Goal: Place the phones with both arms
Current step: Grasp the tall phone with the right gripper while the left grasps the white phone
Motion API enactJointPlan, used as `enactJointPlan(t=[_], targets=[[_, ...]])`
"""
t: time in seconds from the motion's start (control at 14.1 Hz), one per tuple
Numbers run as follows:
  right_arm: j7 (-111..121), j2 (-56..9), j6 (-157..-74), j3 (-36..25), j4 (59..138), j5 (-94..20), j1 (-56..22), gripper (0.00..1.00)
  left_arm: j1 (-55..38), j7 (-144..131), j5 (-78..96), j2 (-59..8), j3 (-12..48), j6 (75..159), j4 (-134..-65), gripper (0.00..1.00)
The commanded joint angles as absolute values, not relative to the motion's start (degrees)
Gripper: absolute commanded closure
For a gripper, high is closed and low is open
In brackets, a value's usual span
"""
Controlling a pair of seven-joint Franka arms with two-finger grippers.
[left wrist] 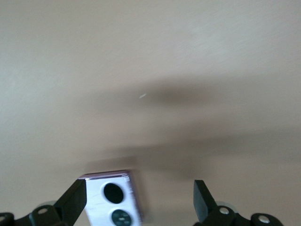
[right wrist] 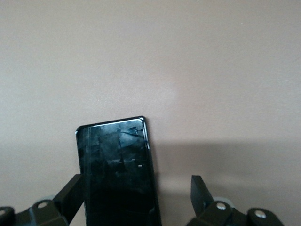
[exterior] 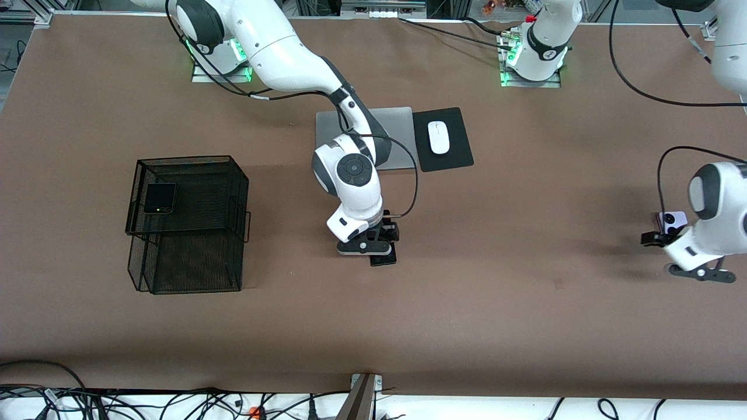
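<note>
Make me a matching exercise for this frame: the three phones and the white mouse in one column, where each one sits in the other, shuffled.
Things:
1. squarish black phone
2. slim black phone
3. lilac-white phone
4. white mouse

Places:
A. on the black pad beside the laptop
B. on the table between the open fingers of the left hand
C. on top of the black mesh basket
D. on the table between the open fingers of the right hand

Pairs: 1-C, 2-D, 3-B, 4-A
</note>
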State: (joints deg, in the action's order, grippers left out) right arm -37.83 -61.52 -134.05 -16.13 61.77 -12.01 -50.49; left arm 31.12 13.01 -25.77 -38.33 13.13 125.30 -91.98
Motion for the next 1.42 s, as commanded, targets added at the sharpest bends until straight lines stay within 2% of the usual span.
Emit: enactJointPlan(t=[0.0, 0.36, 0.78, 1.07, 1.14, 1.28, 1.35], targets=[[-38.5, -64.0, -135.6, -16.4, 59.8, -11.1, -51.9, 0.01, 42.2, 14.2, -25.9, -35.3, 21.2, 129.9, -99.0, 0.00], [-38.3, -64.2, -136.2, -16.4, 59.8, -10.6, -53.0, 0.00, 50.7, 14.1, -22.3, -36.3, 22.2, 135.5, -102.5, 0.00], [-37.1, -65.4, -136.9, -16.3, 59.9, -8.3, -53.0, 0.00, 51.9, 12.7, -22.1, -38.8, 22.1, 141.6, -104.3, 0.00], [-37.2, -65.4, -137.0, -16.3, 59.9, -8.3, -53.0, 0.01, 51.8, 13.6, -22.9, -39.5, 22.1, 141.6, -104.3, 0.00], [-37.1, -65.4, -137.0, -16.3, 59.9, -8.3, -53.1, 0.08, 51.7, 13.7, -22.9, -39.6, 22.0, 141.6, -104.3, 0.00], [-36.8, -65.4, -137.0, -16.3, 59.9, -8.3, -53.0, 0.65, 51.4, 14.6, -25.1, -39.6, 21.9, 141.6, -104.2, 0.00], [-36.7, -65.4, -137.0, -16.3, 59.9, -8.3, -53.0, 0.83, 51.4, 14.4, -26.0, -39.7, 22.0, 141.6, -104.1, 0.00]])
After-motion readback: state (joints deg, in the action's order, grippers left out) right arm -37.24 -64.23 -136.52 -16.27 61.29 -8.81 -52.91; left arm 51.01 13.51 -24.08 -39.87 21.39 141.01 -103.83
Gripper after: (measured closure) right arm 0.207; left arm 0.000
